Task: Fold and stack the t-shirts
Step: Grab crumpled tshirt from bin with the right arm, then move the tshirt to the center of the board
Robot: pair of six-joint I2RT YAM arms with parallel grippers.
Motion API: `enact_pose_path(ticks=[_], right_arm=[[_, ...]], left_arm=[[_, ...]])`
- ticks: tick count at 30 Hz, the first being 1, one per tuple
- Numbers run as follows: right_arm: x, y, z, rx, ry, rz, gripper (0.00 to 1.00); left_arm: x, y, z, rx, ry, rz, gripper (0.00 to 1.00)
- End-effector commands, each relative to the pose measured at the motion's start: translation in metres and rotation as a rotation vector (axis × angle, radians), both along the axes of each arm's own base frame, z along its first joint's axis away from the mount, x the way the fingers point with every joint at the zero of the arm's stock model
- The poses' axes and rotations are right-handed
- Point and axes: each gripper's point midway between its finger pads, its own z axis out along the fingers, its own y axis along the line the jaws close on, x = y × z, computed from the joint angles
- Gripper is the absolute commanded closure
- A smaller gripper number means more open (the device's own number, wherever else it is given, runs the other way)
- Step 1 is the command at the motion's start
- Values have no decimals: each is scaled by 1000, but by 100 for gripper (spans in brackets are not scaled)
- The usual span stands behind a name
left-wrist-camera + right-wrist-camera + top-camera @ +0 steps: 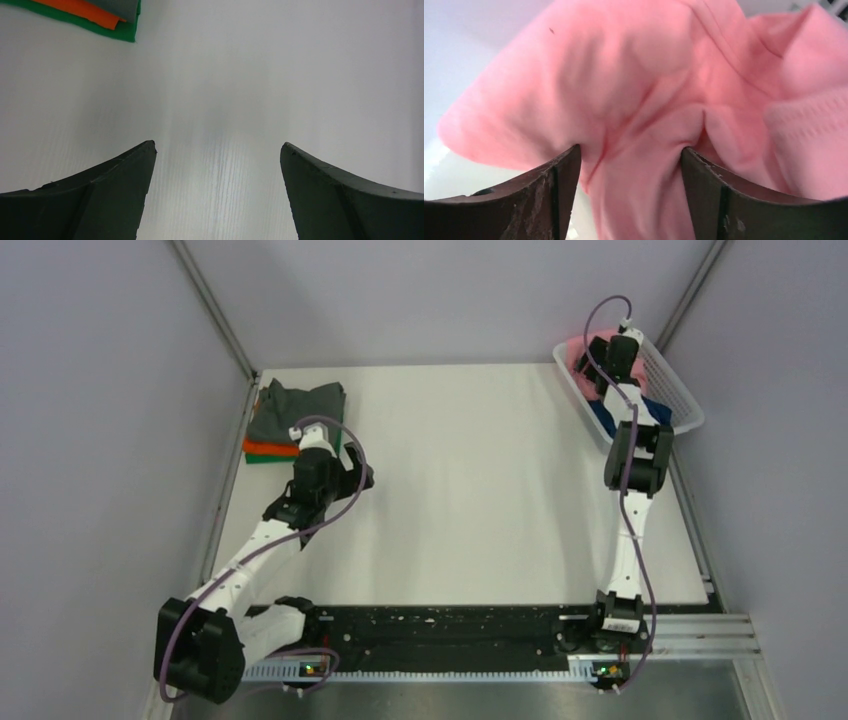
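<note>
The left gripper [217, 147] hangs over the bare table [250, 75], jaws wide open, holding nothing. Just past it sits the pile: grey shirt [300, 408] on top, orange shirt [268, 448] under it, green shirt [262, 458] at the bottom. Far off on the right, the right gripper [630, 150] is down in the basket [680, 390], jaws open around a bump of the pink shirt [634, 75]. The navy shirt [601, 420] lies there too. This looks like the picking-up step. Next, the jaws should pinch the pink cloth and lift it out.
</note>
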Motion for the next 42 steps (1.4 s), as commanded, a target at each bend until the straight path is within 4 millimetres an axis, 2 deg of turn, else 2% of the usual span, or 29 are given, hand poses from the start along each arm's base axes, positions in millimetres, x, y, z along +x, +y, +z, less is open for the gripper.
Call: enact_pose_path(ticks=[1,6,9,11,12,15,17,18,19,24,28,30,31,35,39,42], right_arm=[[31,12,23,85,-202,86,35],[39,17,35,120,-285,128,68],[41,17,56,121,-341,154,82],[40,16,76,113,-379,169,97],[40,15,86,109,-392,170,100],[33,16,120,98,-434,191,100],[24,20,151,90,-473,211,100],[16,22,178,82,-513,217,100],[9,25,189,81,-527,221,100],[-31,33,288,47,-647,239,100],[-67,54,360,30,-706,330,100],[-92,69,398,32,-749,382,100],[-100,78,408,42,-755,408,100],[-152,131,467,95,-787,579,100],[-203,199,500,162,-814,756,100],[-245,259,520,206,-836,907,100]], left_arm=[[4,4,30,-12,-87,34,1],[-3,14,36,8,-99,63,1],[-7,18,42,17,-112,77,1],[-9,21,45,19,-123,86,1],[-9,21,48,18,-131,88,1],[-12,21,55,2,-152,84,1],[-15,19,59,-12,-162,74,1],[-16,18,61,-19,-168,70,1],[-18,18,62,-24,-174,68,1],[-31,19,65,-49,-186,61,1],[-40,16,63,-81,-198,41,1],[-43,13,63,-93,-197,23,1],[-44,12,64,-96,-198,20,1],[-51,11,69,-105,-192,7,1],[-58,10,69,-113,-182,-6,1],[-63,10,68,-121,-175,-10,1]])
